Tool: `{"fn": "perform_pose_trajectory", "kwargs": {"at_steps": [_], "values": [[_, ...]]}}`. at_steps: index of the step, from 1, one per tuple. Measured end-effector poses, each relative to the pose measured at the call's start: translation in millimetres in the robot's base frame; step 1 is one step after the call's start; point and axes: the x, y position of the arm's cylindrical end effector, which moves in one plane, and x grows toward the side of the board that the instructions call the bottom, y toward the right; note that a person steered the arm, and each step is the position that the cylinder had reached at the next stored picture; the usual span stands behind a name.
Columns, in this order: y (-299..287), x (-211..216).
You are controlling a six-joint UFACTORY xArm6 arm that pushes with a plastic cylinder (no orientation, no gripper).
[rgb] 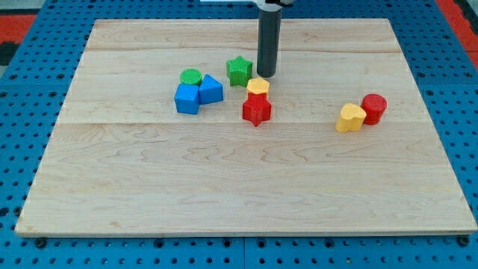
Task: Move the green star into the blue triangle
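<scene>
1. We see the green star [239,70] on the wooden board [224,187], above the board's centre toward the view's top.
2. My tip [267,74] stands just beside the star at its 3 o'clock, very close or touching; we cannot tell which. The rod has no fingers, so nothing is spread or pinched.
3. The blue triangle [210,90] lies near the star, at its 8 o'clock, with bare board between them.
4. Around the triangle: a blue cube [187,99] touches it at 9 o'clock, and a green cylinder [191,76] sits at its 11 o'clock, touching or nearly so.
5. At the star's 5 o'clock sits a yellow block [258,86], just below the tip, with a red star [256,109] touching it from 6 o'clock.
6. Well apart at 3 o'clock on the board, a yellow heart-like block [349,118] touches a red cylinder [374,107].
7. Count: two green, two blue, two yellow, two red; eight blocks.
</scene>
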Motion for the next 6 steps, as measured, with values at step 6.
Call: {"fn": "perform_pose_trajectory", "kwargs": {"at_steps": [6], "values": [[-40.2, 4.3]]}}
